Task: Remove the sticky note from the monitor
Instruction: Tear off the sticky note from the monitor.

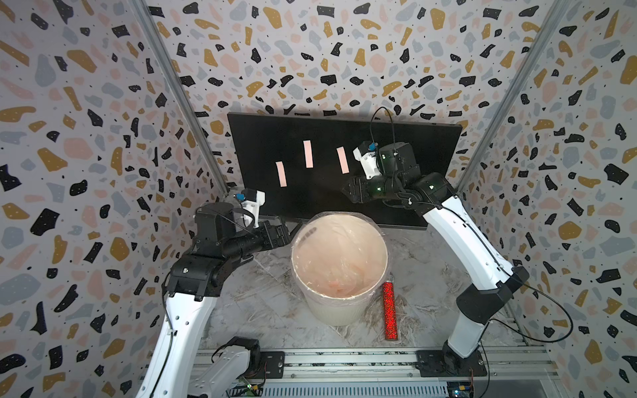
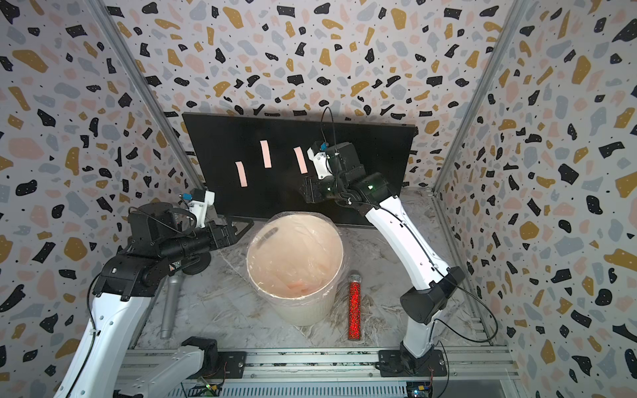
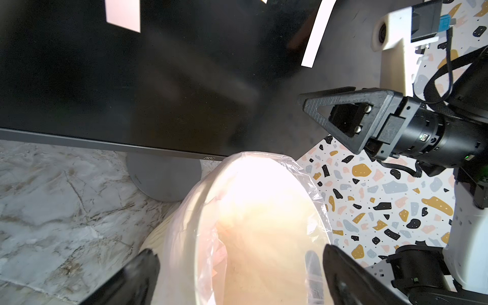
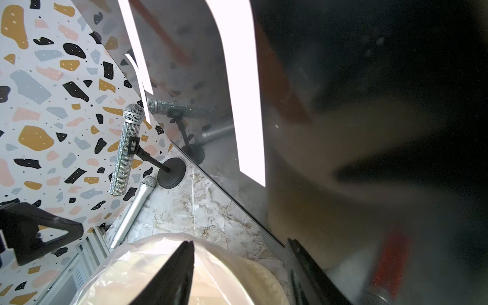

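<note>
A: Monitor [image 1: 310, 131], go.

B: A flat glossy black slab with a thin dark frame is standing at the back of the marble-print table [image 1: 262, 310] on a round grey foot [image 3: 163, 177]. Three sticky notes are clinging to the screen. They're narrow matte strips of pale pink paper, roughly upright. One is sitting low toward the left arm's side [image 1: 281, 174], one higher in the middle [image 1: 308, 154], and one nearest the right arm [image 1: 342, 160].

A: Grippers?

B: The left gripper [image 2: 241, 229] is holding its black triangular fingers spread wide with nothing between them. It's hovering by the bin's rim, just off the monitor's lower corner. The right gripper [image 1: 348, 189] is keeping its jaws partly spread and pinching nothing. It's hanging in front of the screen, below the nearest note and apart from the paper.

A: Bin?

B: An off-white round bin [image 1: 334, 310] is standing in the centre. A crinkly clear liner [image 3: 303, 171] is folding over its rim. In both top views its far rim is overlapping the monitor's bottom edge.

A: Clutter, room?

B: A red glitter cylinder [image 1: 390, 310] is lying just beside the bin on the right arm's side. A smooth silver microphone [image 2: 169, 303] is lying under the left arm. Bare screen is showing around all three notes, and bare tabletop is showing in front of the bin. The speckled walls [image 1: 86, 138] are closing in on both sides.
</note>
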Available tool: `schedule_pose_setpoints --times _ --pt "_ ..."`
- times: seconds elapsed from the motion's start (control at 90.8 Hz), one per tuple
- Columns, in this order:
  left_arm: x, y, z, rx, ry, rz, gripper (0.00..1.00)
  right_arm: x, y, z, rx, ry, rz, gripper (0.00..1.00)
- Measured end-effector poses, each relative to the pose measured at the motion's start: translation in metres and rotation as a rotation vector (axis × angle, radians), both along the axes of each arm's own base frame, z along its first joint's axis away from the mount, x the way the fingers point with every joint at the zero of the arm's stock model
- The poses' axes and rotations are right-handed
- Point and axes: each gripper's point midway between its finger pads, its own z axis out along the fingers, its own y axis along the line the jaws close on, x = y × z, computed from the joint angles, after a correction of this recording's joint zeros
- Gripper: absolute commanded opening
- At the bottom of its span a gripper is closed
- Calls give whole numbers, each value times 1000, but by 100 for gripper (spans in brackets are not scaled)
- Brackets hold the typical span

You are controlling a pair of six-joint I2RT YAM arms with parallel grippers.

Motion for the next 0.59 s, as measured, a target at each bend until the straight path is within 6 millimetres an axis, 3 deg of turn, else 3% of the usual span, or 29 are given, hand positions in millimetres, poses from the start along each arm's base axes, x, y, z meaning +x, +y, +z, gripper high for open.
schedule_pose_setpoints --times 0.231,0.595 --pt "0 0 0 7 -7 -4 99 8 6 -1 9 -15 -2 61" --pt "0 0 0 10 -10 -6 99 19 10 16 50 -91 -15 59"
